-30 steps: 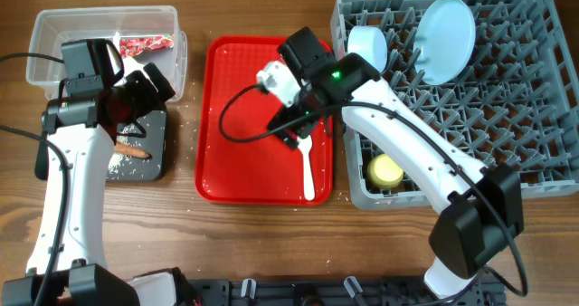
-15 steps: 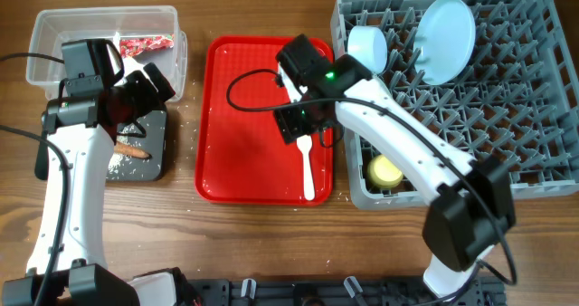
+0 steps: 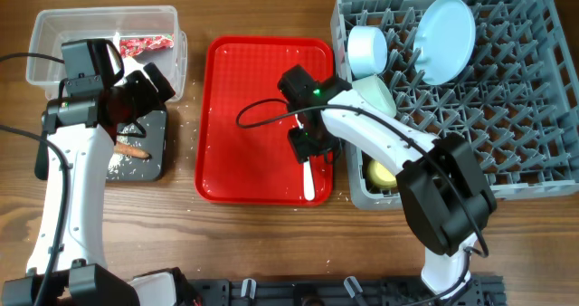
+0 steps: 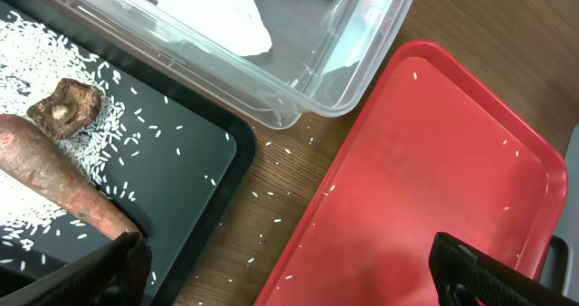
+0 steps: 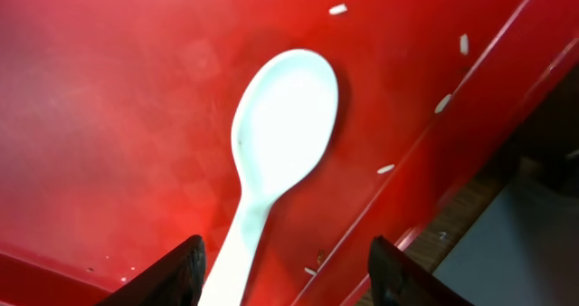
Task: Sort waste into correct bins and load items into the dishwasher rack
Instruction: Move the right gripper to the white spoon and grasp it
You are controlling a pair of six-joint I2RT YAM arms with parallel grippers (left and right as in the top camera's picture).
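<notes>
Straddling the spoon (image 5: 285,125) handle, the right gripper (image 5: 285,247) stands with its jaws partly apart, one finger on each side. The handle sits closer to one finger, with a visible gap to the other, so there is no grip yet.

The spoon lies on the red tray (image 3: 244,116) floor, near its right rim. Beyond that rim there is only a narrow strip of table, then the wall of the grey rack (image 3: 507,116). On the other side there is a wide stretch of bare tray floor.

In the overhead view the long axis runs roughly parallel to the right rim, with the bowl toward the tray's far edge and the handle under the gripper.

The spoon is plain white plastic, with an oval bowl and a tapering handle. A few rice grains (image 5: 337,9) are scattered around it.

The left gripper (image 4: 288,252) has its jaws wide with nothing between them, above the gap between the black tray (image 4: 199,188) and the red tray
</notes>
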